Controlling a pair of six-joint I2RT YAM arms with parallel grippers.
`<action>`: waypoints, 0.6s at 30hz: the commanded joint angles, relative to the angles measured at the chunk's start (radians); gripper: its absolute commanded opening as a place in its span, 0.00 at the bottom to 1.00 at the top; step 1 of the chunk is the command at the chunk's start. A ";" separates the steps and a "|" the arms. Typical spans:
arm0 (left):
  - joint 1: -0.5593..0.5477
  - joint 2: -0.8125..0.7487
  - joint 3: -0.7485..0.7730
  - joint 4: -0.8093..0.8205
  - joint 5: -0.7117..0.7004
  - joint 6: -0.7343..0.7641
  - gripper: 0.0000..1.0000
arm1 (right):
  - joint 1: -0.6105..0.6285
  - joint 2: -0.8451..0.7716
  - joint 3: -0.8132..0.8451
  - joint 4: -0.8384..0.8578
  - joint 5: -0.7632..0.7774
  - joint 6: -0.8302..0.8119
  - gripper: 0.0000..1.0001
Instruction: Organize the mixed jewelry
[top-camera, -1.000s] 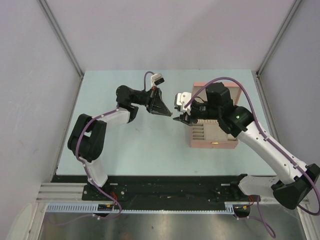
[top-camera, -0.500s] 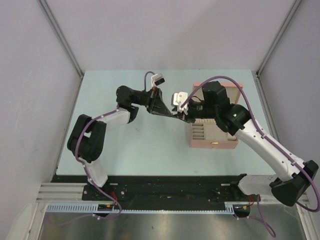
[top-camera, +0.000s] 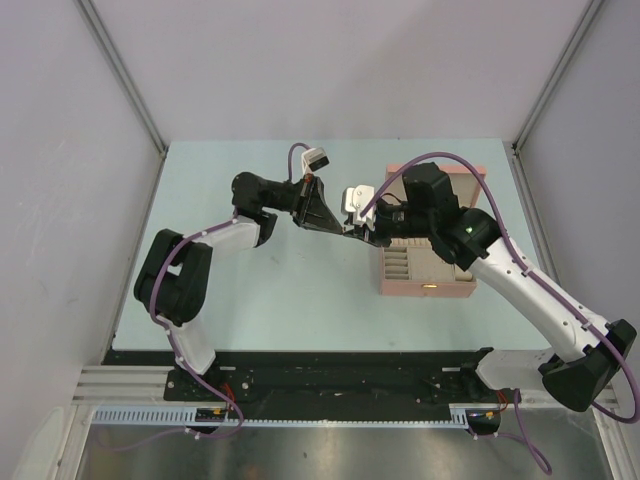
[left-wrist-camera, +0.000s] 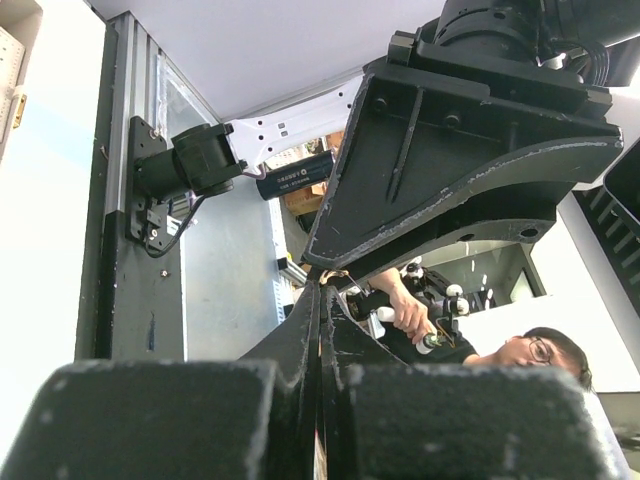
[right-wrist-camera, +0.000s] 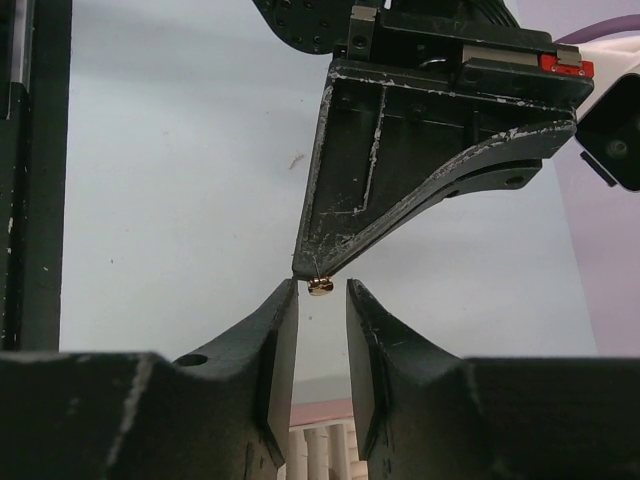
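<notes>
**Right arm closes in for a mid-air handover**

The main change is the right arm's position. A second ago the right gripper (top-camera: 353, 234) hung a little toward 3 o'clock of the left one's tip, with bare table (top-camera: 270, 290) showing between them. It has since slid toward 9 o'clock, and in the top view the two black tips now meet above the table, just to the 9 o'clock side of the pink box (top-camera: 428, 284).

The left gripper (right-wrist-camera: 302, 268) reaches in from 10 o'clock with its fingers pressed tight together. They pinch what looks like a fine wire, and a tiny gold jewelry piece (right-wrist-camera: 320, 287) dangles from it just off the tip, at about 5 o'clock.

In its own wrist view, the right gripper's fingers (right-wrist-camera: 283, 330) stand narrow, having drawn in as the arm came across. The gold piece hangs at the mouth of that slot, at 12 o'clock. A sliver of light shows on each side, so nothing has been gripped yet.

For the task, this looks like a transfer — the left arm is offering one small piece so the right arm, which is nearer the box, can carry it to a compartment. The margin is thin. The piece is a speck on a thin stem, so the right fingers would need to close squarely on it before the left ones let go, or it may drop to the table.
</notes>
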 joint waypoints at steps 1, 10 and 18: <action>-0.006 -0.046 -0.003 0.076 -0.003 0.001 0.00 | 0.006 -0.004 0.041 0.001 0.003 -0.008 0.31; -0.007 -0.038 -0.009 0.130 -0.012 -0.031 0.00 | 0.006 -0.007 0.041 -0.004 0.001 -0.007 0.31; -0.007 -0.041 -0.015 0.181 -0.023 -0.057 0.00 | -0.006 -0.013 0.041 -0.002 -0.031 0.006 0.33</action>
